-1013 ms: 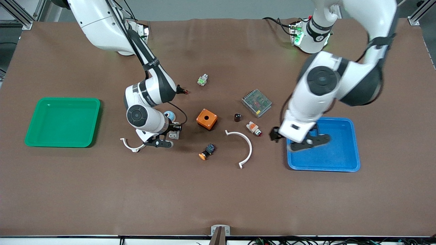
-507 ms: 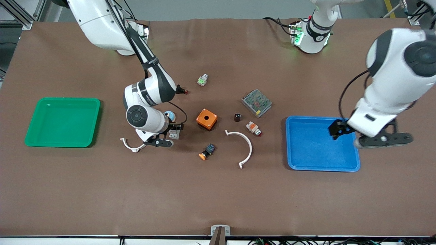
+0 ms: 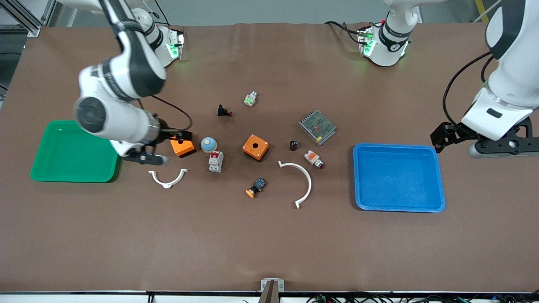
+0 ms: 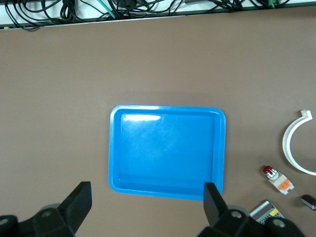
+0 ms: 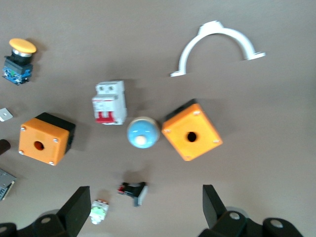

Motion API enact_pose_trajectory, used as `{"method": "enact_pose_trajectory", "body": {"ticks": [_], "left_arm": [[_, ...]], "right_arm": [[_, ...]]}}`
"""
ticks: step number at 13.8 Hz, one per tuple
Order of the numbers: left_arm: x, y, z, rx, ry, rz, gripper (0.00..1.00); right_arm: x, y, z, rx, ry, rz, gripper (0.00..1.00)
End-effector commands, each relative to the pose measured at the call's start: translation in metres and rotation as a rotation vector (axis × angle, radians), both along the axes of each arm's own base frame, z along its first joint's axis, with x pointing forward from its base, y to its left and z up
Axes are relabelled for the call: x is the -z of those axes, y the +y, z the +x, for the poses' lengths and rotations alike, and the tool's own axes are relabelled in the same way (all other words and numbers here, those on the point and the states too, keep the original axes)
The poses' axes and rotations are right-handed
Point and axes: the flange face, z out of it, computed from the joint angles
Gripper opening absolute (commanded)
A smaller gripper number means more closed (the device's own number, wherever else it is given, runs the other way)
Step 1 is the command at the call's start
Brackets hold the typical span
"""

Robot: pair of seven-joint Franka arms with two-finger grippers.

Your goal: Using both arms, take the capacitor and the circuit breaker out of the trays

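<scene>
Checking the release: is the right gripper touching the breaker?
Apart. In the front view the right gripper hangs open by the green tray, with the orange box and the blue round button between it and the breaker, which lies alone on the table.

Bright, even overhead light; soft short shadows; right arm (image 3: pixel 122 109) motion-blurred; glare on blue tray (image 4: pixel 143 118).
</scene>
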Motion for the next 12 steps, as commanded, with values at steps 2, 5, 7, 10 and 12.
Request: {"method": "enact_pose_trajectory", "body": {"ticks": [2, 5, 7, 10, 12], "left_arm": [[-0.019, 0.015, -0.021, 0.004, 0.03, -0.035, 1.0], [-0.028, 0.031, -0.035, -0.025, 0.084, -0.1, 1.0], [-0.031, 0.033, -0.043, -0.024, 0.115, -0.099, 1.0], [-0.033, 0.03, -0.051, -0.018, 0.126, -0.105, 1.0], [-0.036, 0.03, -0.057, -0.022, 0.144, -0.114, 1.0]], "right_arm": [[-0.022, -0.088, -0.015, -0.025, -0.014, -0.048, 1.0], [-0.059, -0.128, -0.02, -0.06, -0.079, -0.115, 1.0], [-0.099, -0.164, -0.017, -0.084, -0.095, -0.098, 1.0], [-0.147, -0.172, -0.016, -0.073, -0.101, -0.101, 1.0], [-0.177, -0.182, -0.015, -0.056, -0.132, -0.104, 1.0]]}}
